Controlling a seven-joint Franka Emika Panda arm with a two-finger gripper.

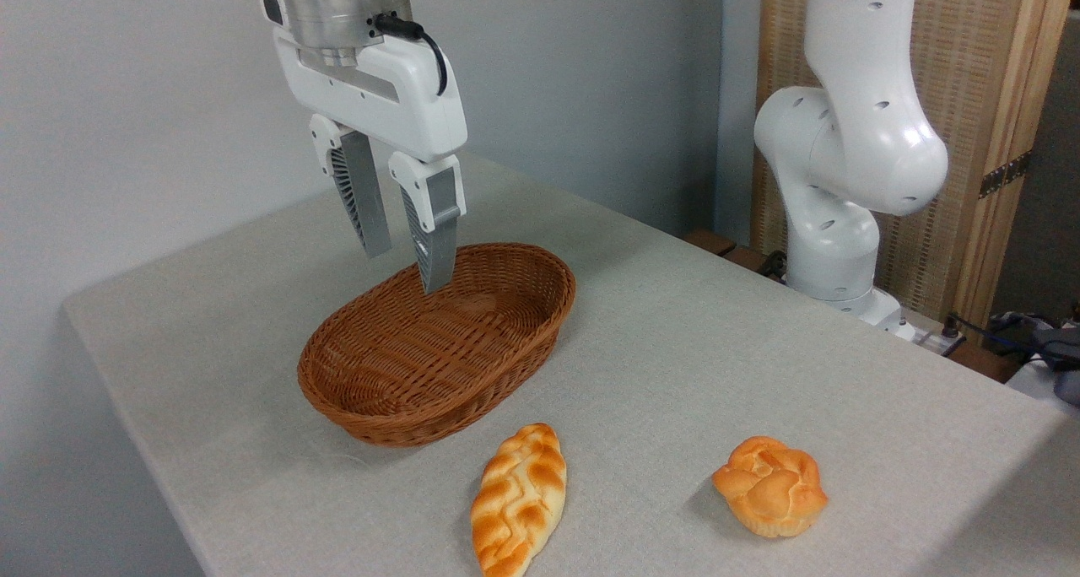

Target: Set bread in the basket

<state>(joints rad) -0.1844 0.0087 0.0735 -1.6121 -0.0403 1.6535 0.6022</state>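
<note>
While your gripper (405,272) hangs up in the air over the far end of the basket (439,345), the jaws are spread apart with nothing between them, fingers pointing straight down. From this angle the nearer fingertip overlaps the back rim of the basket, but it looks like it's above it rather than touching, hard to be sure from one view

So the bread (518,499) is sitting on the table (717,358), down near the front edge, just in front of the basket but not touching it. It's the long braided loaf with pointed ends, golden-orange crust with pale zigzag grooves, lying flat, one tip aimed roughly toward the basket and the other toward the bottom of the picture. It's well apart from your gripper

Off to the right of the loaf, with a clear gap between them, you've got a rounder knotted bun (770,486), also flat on the table

Basket itself is reddish-brown wicker, oval, shallow, flared sides, upright on the table with its long axis running diagonally from front left to back right. I can see bare weave across the inside

Your arm's white base (844,164) stands at the back right, by the far edge of the table, with a wooden screen (979,96) behind it
</note>
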